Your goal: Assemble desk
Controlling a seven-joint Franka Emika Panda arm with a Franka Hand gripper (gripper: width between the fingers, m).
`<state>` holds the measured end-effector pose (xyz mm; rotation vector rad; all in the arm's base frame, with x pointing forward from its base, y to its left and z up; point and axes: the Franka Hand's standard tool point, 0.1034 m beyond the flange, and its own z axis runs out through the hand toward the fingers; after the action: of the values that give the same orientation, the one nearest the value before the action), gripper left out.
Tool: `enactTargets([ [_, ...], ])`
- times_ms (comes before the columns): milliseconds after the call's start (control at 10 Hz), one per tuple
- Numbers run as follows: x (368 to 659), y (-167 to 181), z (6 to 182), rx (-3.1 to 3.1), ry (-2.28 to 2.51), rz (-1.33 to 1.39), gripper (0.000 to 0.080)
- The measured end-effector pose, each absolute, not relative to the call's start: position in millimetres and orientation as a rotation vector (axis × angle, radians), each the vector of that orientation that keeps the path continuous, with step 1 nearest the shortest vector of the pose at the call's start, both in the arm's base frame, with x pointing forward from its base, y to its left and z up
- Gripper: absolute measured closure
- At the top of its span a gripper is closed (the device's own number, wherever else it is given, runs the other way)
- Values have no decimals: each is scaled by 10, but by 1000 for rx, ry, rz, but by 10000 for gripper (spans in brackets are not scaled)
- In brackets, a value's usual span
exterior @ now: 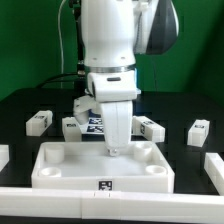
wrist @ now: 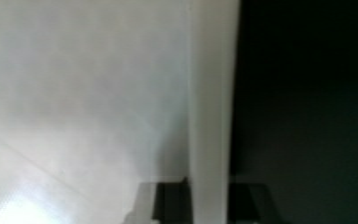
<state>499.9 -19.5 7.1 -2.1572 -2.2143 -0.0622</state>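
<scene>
Pincer (exterior: 116,122) clenched on rear rim of tabletop panel (exterior: 58,168).

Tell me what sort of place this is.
Probably a robotics lab bench: a robot arm over a black table, white tagged legs around a tabletop, and a green backdrop.

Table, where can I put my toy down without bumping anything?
Bare table lies behind the leg at the exterior view's left, and behind the leg at its right. The middle is crowded: the gripper hangs at the tabletop panel, between two more legs.
</scene>
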Motion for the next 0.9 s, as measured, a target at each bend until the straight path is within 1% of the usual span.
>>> enactTargets([
  [300, 5132, 85, 75, -2241, -2133, -79, 742],
  [900, 5322, 453, 84, -2305, -2060, -101, 742],
])
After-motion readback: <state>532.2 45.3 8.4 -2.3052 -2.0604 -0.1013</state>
